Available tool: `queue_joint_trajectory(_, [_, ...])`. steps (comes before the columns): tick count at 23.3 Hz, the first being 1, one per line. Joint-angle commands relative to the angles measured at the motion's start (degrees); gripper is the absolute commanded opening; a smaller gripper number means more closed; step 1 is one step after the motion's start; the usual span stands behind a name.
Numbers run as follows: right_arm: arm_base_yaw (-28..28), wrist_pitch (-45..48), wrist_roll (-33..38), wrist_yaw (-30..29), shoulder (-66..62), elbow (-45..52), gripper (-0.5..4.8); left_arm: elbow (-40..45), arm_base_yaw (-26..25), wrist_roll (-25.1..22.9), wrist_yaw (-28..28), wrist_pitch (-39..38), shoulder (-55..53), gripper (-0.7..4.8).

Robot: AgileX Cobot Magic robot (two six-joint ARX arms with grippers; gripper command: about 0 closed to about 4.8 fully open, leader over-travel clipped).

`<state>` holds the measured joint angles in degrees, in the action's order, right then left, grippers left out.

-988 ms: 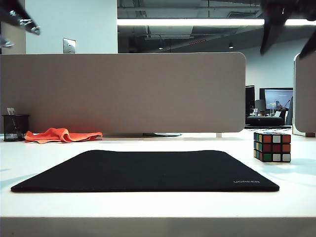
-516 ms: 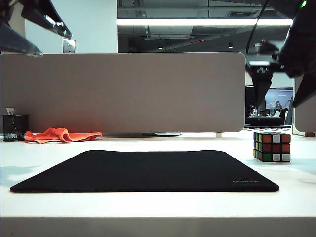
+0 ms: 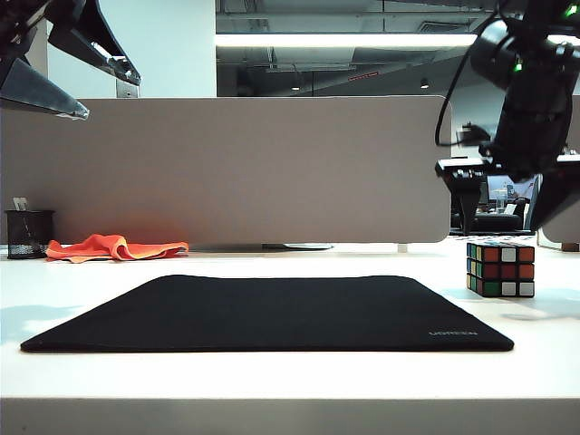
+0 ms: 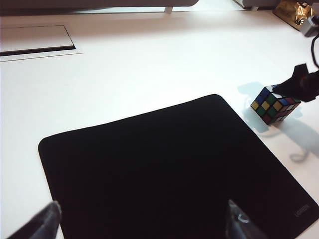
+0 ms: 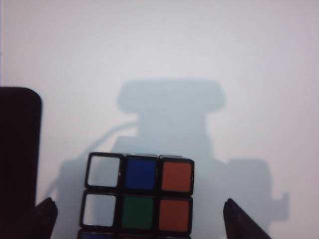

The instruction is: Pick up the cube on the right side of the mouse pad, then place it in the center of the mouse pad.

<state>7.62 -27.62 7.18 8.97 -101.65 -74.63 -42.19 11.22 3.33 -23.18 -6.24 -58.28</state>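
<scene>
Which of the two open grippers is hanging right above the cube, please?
The right gripper, jaws spread just above the cube beside the mouse pad; the left gripper is high over the opposite side.

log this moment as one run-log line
right gripper: open, above cube | left gripper: open, high over pad | cube: on table, right of pad, not grasped

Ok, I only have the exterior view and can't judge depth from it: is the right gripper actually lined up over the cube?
Observer: Yes. In the right wrist view the cube sits centred between the right gripper's open fingers.
Operator: Does the cube touch the mouse pad?
Observer: No. The left wrist view shows bare table between it and the mouse pad.
Operator: And the left gripper?
Observer: The left gripper is open, hovering over the mouse pad's edge, away from the cube.
</scene>
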Motion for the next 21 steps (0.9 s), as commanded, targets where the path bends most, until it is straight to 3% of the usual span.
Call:
queue_joint_trajectory(1, [-0.02, -0.87, 0.39, 0.61, -0.96, -0.28, 4.79, -0.28, 0.59, 0.2, -1.64, 0.68, 0.13, 4.26])
queue_joint_trajectory(12, [-0.02, -1.09, 0.59, 0.15, -3.96, -0.26, 4.78, -0.28, 1.38, 0.11, -1.7, 0.76, 0.48, 4.26])
queue_joint_trajectory(17, [-0.02, -0.2, 0.59, 0.09, -3.93, -0.28, 3.29, -0.28, 1.38, 0.09, -1.68, 0.74, 0.48, 4.26])
queue_joint_trajectory(21, [-0.02, 0.28, 0.5, 0.15, -3.72, -0.31, 3.28, -0.28, 1.38, 0.07, -1.66, 0.74, 0.48, 4.26])
